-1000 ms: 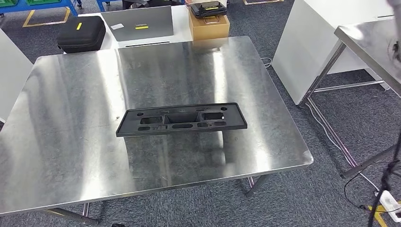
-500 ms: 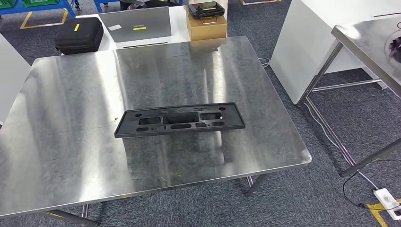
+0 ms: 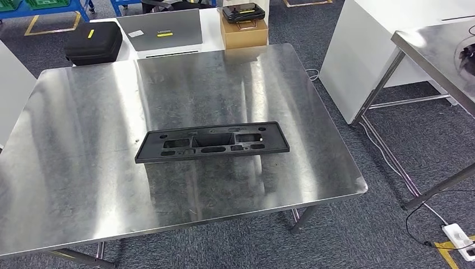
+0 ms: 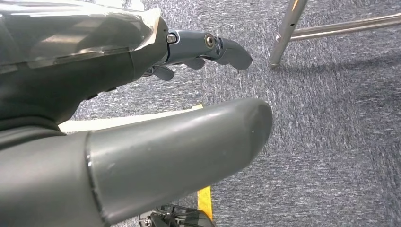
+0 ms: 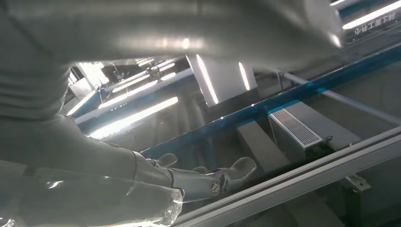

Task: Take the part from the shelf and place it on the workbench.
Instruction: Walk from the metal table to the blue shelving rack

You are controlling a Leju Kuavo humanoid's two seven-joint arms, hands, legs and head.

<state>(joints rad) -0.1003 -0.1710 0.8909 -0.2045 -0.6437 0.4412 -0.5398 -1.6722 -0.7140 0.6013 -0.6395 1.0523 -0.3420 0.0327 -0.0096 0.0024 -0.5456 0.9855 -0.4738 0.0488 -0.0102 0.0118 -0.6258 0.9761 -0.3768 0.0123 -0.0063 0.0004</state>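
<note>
In the left wrist view the left robot hand hangs over grey carpet, released, fingers apart and holding nothing. The right wrist view shows the right robot hand likewise released. The head view shows the black part lying flat mid-surface; beyond it a brown box carries a black case.

Beyond the far edge sit a black case, a grey laptop and a cardboard box topped by a black device.

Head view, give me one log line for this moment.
part: flat on workbench | left hand: holds nothing | right hand: holds nothing | stage: part placed
</note>
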